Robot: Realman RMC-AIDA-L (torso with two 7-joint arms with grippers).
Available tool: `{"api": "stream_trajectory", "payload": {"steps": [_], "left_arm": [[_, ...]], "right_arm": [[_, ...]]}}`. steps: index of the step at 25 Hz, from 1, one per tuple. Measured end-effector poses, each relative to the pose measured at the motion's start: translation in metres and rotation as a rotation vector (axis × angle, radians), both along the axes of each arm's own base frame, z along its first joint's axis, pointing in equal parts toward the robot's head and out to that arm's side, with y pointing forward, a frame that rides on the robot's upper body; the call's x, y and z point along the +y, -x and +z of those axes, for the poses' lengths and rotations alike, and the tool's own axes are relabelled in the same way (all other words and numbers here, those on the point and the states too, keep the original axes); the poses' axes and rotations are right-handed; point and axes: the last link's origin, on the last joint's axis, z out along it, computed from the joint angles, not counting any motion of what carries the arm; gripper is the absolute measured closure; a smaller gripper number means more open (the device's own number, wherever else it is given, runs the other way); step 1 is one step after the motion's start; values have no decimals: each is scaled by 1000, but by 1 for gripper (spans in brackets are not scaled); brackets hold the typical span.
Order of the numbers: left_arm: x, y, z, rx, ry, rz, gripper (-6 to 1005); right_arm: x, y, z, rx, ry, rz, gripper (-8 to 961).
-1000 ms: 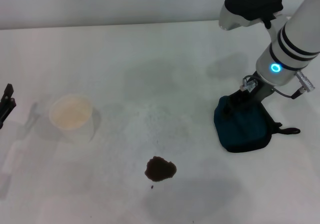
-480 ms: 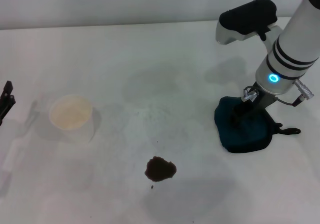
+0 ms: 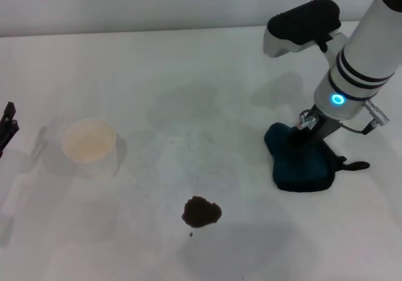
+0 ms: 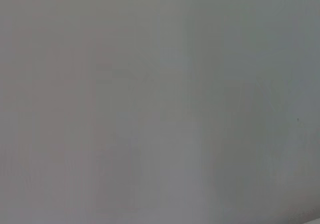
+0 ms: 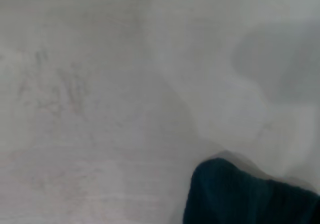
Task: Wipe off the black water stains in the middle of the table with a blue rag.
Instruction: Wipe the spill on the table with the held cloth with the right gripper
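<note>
The black water stains (image 3: 201,212) are a small dark blotch with a tiny speck just below it, on the white table (image 3: 188,67) toward the front middle. The blue rag (image 3: 303,166) lies bunched on the table to the right of the blotch, its black loop trailing to the right. My right gripper (image 3: 300,135) comes down onto the rag's rear left part and is closing on it, the fingertips buried in the cloth. In the right wrist view a corner of the rag (image 5: 240,196) shows over bare table. My left gripper (image 3: 7,129) sits at the far left edge, well away.
A white paper cup (image 3: 90,146) stands upright on the left side of the table, to the left of and behind the blotch. The left wrist view shows only a plain grey surface.
The right arm has shifted slightly left, and the rag has slid a little left with it and bunched up. The blotch, the cup and the left arm have not moved.
</note>
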Motion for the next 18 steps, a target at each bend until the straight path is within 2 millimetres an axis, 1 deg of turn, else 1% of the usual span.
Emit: {"api": "stream_trajectory", "payload": {"steps": [1,2,4,7,12,18], "left_arm": [[0,0,0,0,-1,-1,121],[0,0,0,-1,-1,-2,121],[1,-1,0,-1,-1,-4,121],[2,-2,0,-1,-1,-8,120],[5,-5,0,-1,-1,-18,121],[10,-8,1,1,-2,-31,120]], "right_arm": [[-2,6,-3,18,10,13,690],[-2,6,-3,18,10,13,721],[-5,14,-7,48,25,32,782],[-12,29,-16,91,51,72,866],[-26,45,-38,87,99,129,866],[-50,67,-73,129,175,201,866]]}}
